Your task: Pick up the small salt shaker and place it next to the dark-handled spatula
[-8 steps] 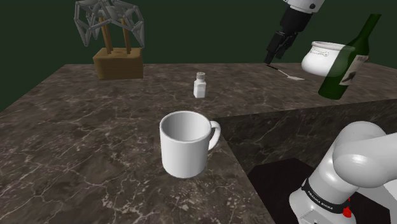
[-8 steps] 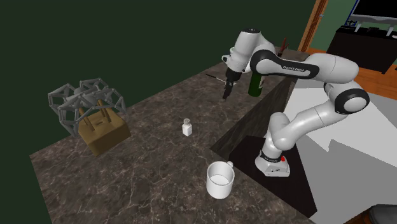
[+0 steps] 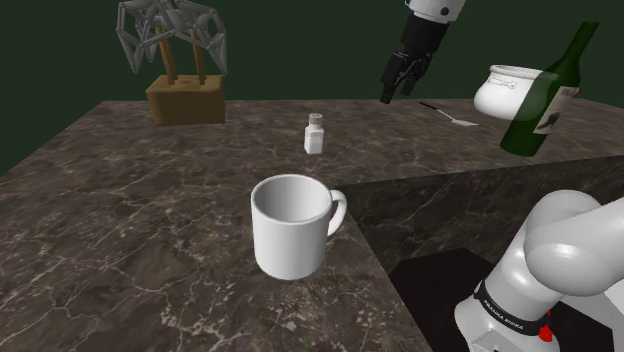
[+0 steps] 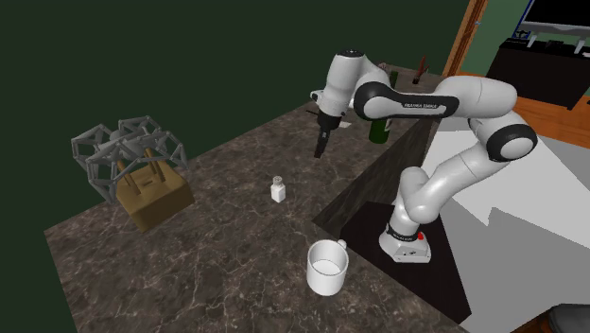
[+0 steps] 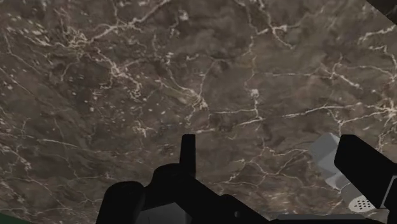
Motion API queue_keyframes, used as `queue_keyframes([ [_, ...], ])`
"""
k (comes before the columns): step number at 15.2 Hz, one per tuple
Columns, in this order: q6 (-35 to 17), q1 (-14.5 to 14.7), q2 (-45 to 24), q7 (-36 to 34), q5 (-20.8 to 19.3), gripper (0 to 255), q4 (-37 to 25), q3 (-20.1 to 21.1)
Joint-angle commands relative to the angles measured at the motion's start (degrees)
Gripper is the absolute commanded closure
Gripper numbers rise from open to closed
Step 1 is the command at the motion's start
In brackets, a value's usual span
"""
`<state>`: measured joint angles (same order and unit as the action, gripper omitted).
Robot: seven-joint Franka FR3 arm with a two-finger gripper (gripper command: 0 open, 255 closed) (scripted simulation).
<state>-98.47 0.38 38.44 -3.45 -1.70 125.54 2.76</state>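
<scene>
Above the counter's (image 3: pixel 120 230) far edge, claw (image 3: pixel 390 95) hangs wide and empty; an off-centre descent could topple the narrow salt shaker (image 3: pixel 314 133).

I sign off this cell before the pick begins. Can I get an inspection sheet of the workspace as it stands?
Surface: dark veined marble countertop; no spills seen.
Job's things: small white salt shaker upright mid-counter, not held; dark-handled spatula lying flat near the far edge, beside the bowl.
Clutter: white mug upright near the front edge; white bowl; green bottle upright; wooden block holding grey wire-frame pieces.
Gripper: gripper open, in the air above the counter between shaker and spatula, holding nothing.
Cables: nothing seen.
Surroundings: dark green wall; wooden door frame.
</scene>
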Motion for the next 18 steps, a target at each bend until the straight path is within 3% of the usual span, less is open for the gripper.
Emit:
queue_keyframes([
  [1, -0.7, 0.5, -3.0, -2.1, 0.9, 0, -1.7, 1.7],
  [12, -2.8, 2.6, -23.1, -12.9, 2.2, 0, -16.9, 10.5],
  [18, -7.4, 2.7, -23.2, -12.9, 2.2, 0, -12.4, 10.5],
])
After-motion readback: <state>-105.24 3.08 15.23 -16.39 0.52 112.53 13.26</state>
